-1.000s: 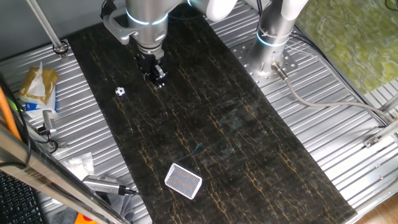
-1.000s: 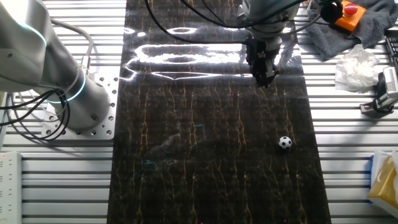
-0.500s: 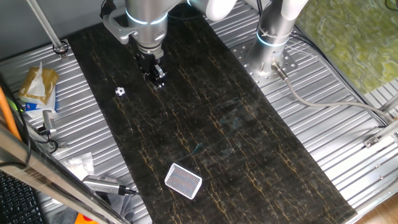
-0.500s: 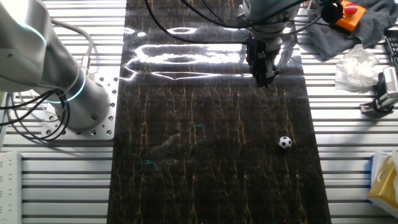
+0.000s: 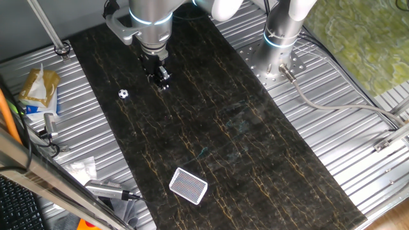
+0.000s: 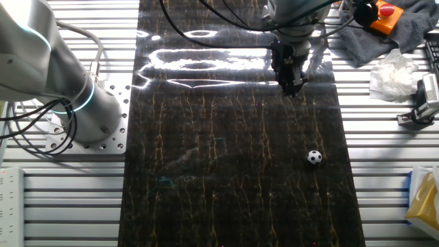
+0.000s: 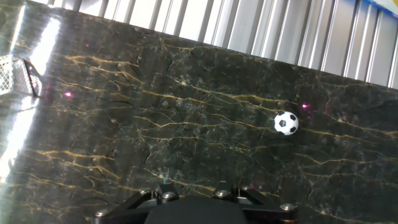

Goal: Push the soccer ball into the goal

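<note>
Gripper (image 5: 163, 85) hangs high over the dark mat (image 5: 243, 128), jaws look narrow and hold nothing. Soccer ball (image 5: 123, 94) sits near it, apart; goal (image 5: 188, 186) lies well away down the mat. Get behind the ball, opposite the goal, then push slowly and straight.

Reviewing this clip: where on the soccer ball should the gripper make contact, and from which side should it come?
Judging by the layout, contact the soccer ball low on the side facing away from the goal, since it is round and would roll off-line otherwise. The gripper sits beside the ball, apart from it, so it must first swing behind it.
</note>
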